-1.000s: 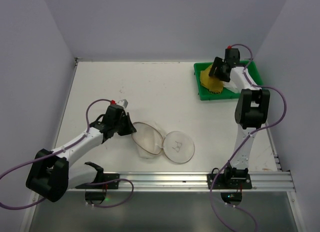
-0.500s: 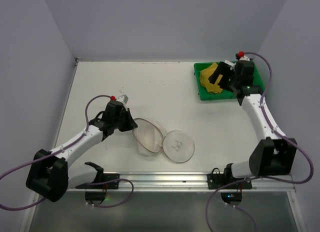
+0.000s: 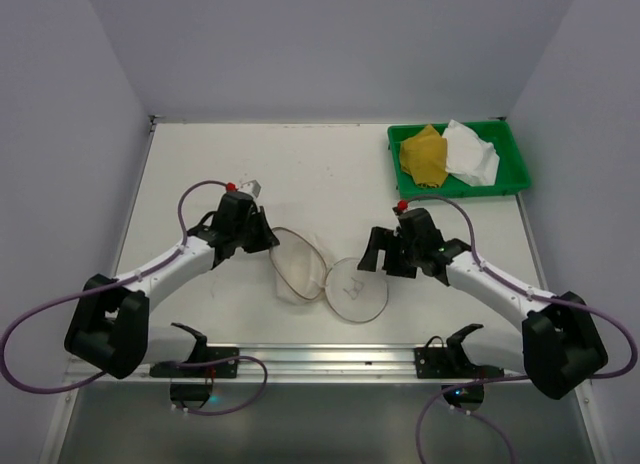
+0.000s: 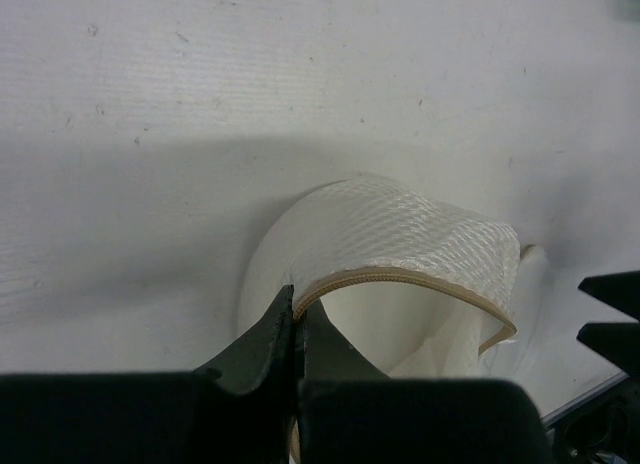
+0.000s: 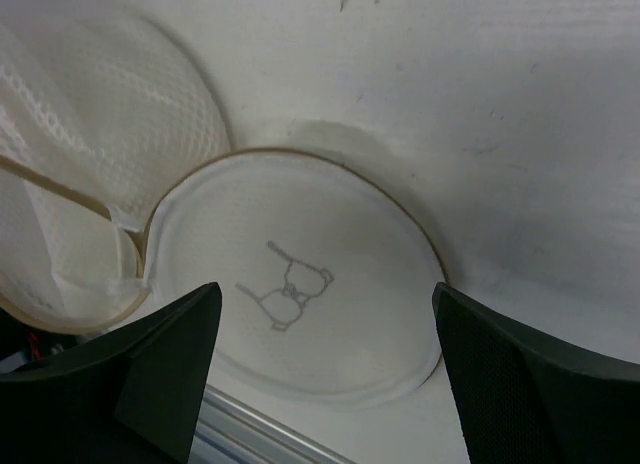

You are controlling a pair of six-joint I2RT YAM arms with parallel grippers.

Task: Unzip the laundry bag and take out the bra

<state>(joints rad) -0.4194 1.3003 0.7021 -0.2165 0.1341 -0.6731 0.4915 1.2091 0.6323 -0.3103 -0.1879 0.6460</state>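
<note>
The laundry bag [image 3: 300,274] lies unzipped in the middle of the table, spread as two round halves. The right half [image 3: 360,289] lies flat with the black drawing [image 5: 290,284] facing up. My left gripper [image 3: 270,242] is shut on the beige zip rim [image 4: 400,276] of the mesh half [image 4: 390,224], lifting that edge. My right gripper [image 3: 376,258] hovers open over the flat half [image 5: 300,314], touching nothing. The yellow bra [image 3: 423,154] lies crumpled in the green tray [image 3: 400,189] at the back right.
A crumpled white cloth [image 3: 470,154] lies beside the bra in the tray. The metal rail [image 3: 340,359] with both arm bases runs along the near edge. Grey walls close the table's left, far and right sides.
My right arm has swung from the green tray to the bag's flat half, leaving the yellow bra in the tray, jaws now wide. The left gripper keeps its hold and has shifted slightly farther.
</note>
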